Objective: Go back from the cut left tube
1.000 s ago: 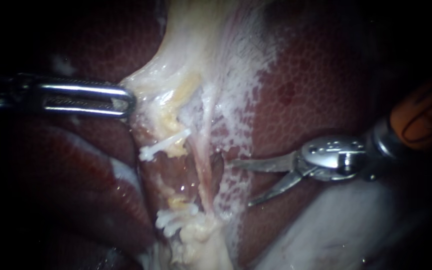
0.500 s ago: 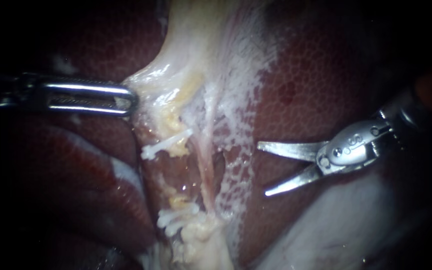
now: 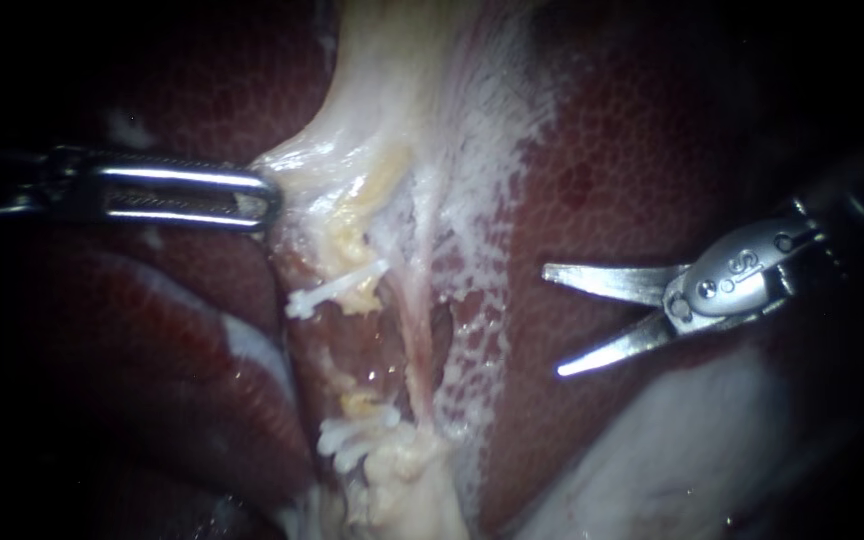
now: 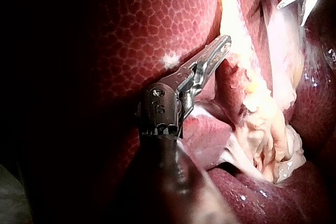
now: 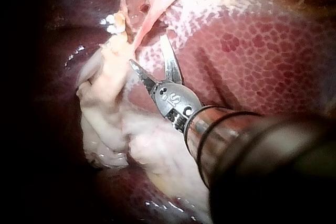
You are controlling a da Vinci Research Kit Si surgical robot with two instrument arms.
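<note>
The cut left tube shows as two stumps with a gap between them: an upper stump with a white clip and a lower stump with several white clips. Just right of them, a thin pink tube runs whole. My right instrument hovers over the liver, well right of the tubes, its two blades open and empty; the right wrist view shows them spread short of the pale tissue. My left instrument holds the edge of the pale tissue above the upper clip, its jaws shut on it.
Mottled dark red liver surrounds the site on both sides. A pale, soft mass lies under and behind my right instrument. White webbed tissue lies between the tubes and the blades.
My right instrument has drawn back to the right and slightly up, away from the tubes, with its blades still open. My left instrument keeps its hold in the same place.
</note>
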